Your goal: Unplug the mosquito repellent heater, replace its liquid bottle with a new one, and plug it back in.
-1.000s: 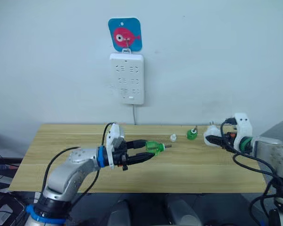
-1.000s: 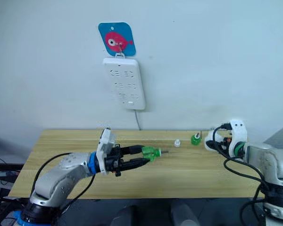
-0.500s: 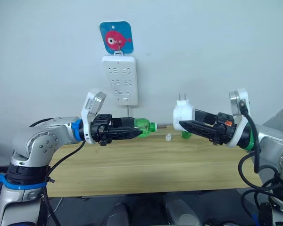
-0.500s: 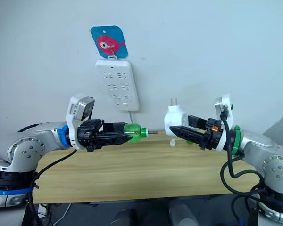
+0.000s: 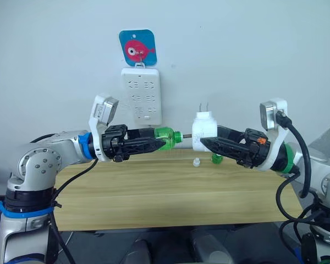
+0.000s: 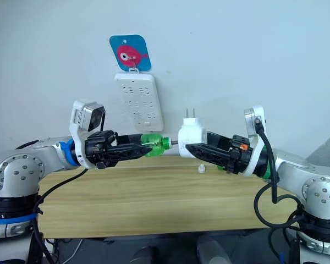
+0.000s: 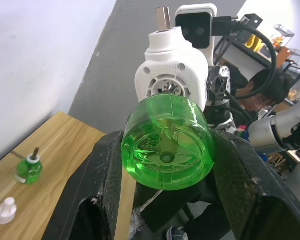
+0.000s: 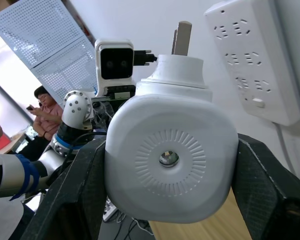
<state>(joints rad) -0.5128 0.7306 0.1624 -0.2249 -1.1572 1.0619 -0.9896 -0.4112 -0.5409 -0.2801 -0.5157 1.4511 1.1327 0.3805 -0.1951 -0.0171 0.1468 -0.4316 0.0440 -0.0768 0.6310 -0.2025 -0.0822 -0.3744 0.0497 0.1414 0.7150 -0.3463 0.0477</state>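
My left gripper [image 5: 157,141] is shut on the new one [image 5: 166,135], a translucent green bottle held level in the air above the table, neck pointing right, with no cap on it. My right gripper [image 5: 203,143] is shut on the mosquito repellent heater [image 5: 204,124], white, prongs up. The bottle's thin wick meets the heater's left side. In the left wrist view the bottle's round base [image 7: 167,150] sits between both fingers [image 7: 107,185], in line with the heater [image 7: 172,75] behind it. The right wrist view looks at the heater's vented face [image 8: 170,155].
A white power strip [image 5: 141,96] hangs on the wall under a blue fish hook [image 5: 137,47]. On the wooden table [image 5: 154,192] lie a small white cap [image 5: 196,161] and another green bottle [image 7: 28,169] with a wick. People sit in the background [image 8: 45,107].
Both arms rose off the table, each carrying its object. Over the last half second the grippers closed the gap, so the bottle's wick now reaches the heater.
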